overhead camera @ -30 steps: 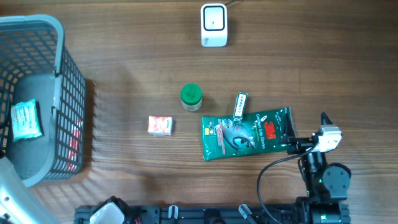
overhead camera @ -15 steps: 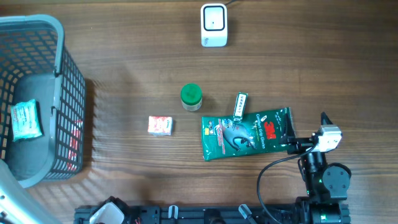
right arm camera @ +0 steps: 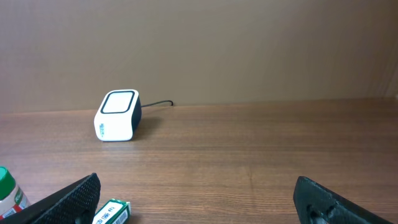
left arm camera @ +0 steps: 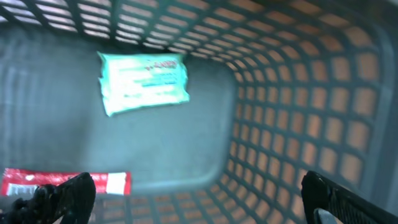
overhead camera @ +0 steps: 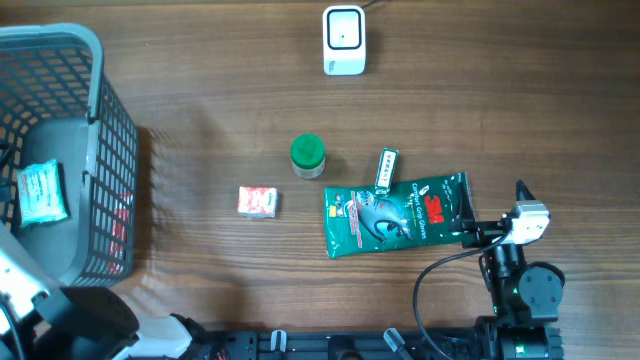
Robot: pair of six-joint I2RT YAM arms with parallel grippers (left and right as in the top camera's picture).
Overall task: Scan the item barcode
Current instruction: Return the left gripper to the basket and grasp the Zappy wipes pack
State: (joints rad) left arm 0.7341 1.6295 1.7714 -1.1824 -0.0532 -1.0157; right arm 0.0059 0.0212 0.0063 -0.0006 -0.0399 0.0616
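Top centre of the overhead frame, I see the white scanner (overhead camera: 343, 40) on the table (overhead camera: 520, 110), with a thin dark cable running off behind it. None of the items is at the scanner; all lie well apart from it.

Below it, around mid-frame, four loose items lie on the wood:
- A green-capped bottle (overhead camera: 307, 156) stands upright.
- A small green-and-white box (overhead camera: 387, 168) lies just to its right.
- A green pouch (overhead camera: 395, 215) lies flat below that box, nearly touching it.
- An orange-red box (overhead camera: 257, 202) sits off to the left of the pouch.

The pouch's right edge lies just beside the front of the right arm (overhead camera: 520, 285). I see the right jaws spread wide and holding nothing, well above the table and facing the scanner.

At the left edge stands a grey mesh basket (overhead camera: 95, 60). A teal packet (overhead camera: 42, 192) and a red packet (left arm camera: 68, 182) lie on its floor. The left jaws hang over the basket's inside, also wide apart and empty.

The table is brown wood grain, matte. Behind it the right wrist view shows a plain brown wall (right arm camera: 249, 43).
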